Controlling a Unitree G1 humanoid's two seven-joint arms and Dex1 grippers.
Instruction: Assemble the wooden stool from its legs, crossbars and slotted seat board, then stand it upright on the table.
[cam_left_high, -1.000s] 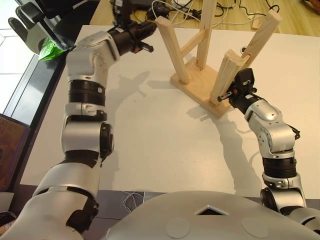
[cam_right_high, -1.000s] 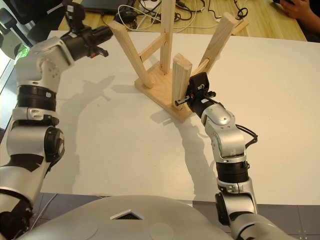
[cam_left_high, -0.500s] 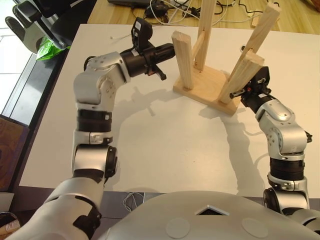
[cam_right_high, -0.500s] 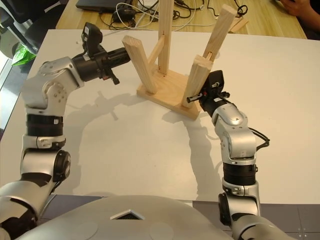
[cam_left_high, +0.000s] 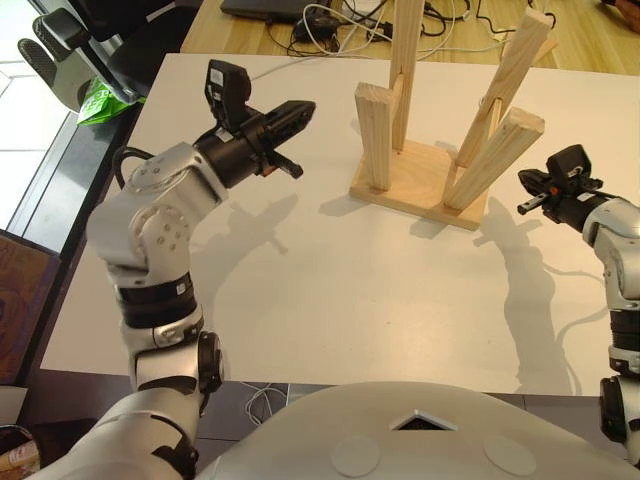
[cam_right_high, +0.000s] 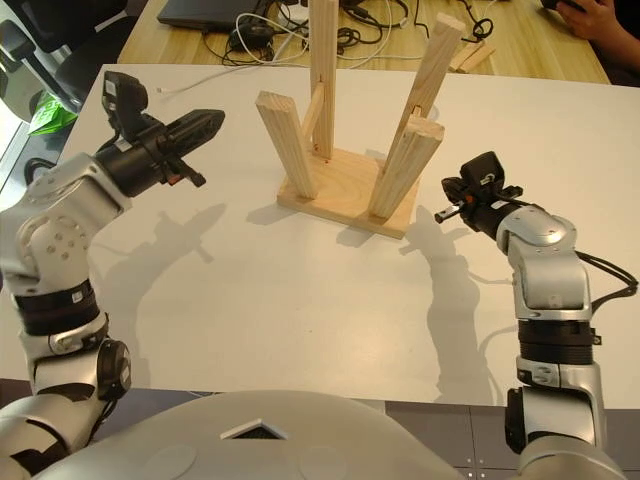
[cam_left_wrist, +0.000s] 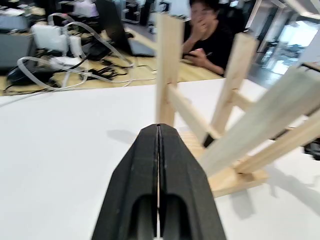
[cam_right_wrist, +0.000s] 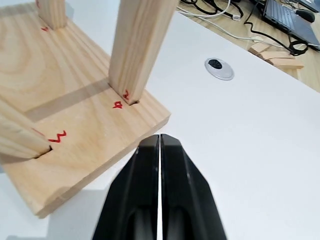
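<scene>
4 legs (cam_left_high: 375, 135) stand in the slotted seat board (cam_left_high: 420, 185), which lies flat on the table (cam_left_high: 330, 290) with the stool upside down, so I judge only the flip remains. The left gripper (cam_left_wrist: 158, 130) and right gripper (cam_right_wrist: 160, 142) are each shut, apart from the wood. Next, both must spread and grasp 2 sides.

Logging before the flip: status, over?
Left end effector and right end effector shut, empty. Wooden stool inverted on table, legs up, ungripped. Nothing in either gripper.

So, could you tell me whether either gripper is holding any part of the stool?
Nothing is held. The left gripper and right gripper are both shut on nothing, each apart from the stool, which rests legs-up on its seat board.
</scene>
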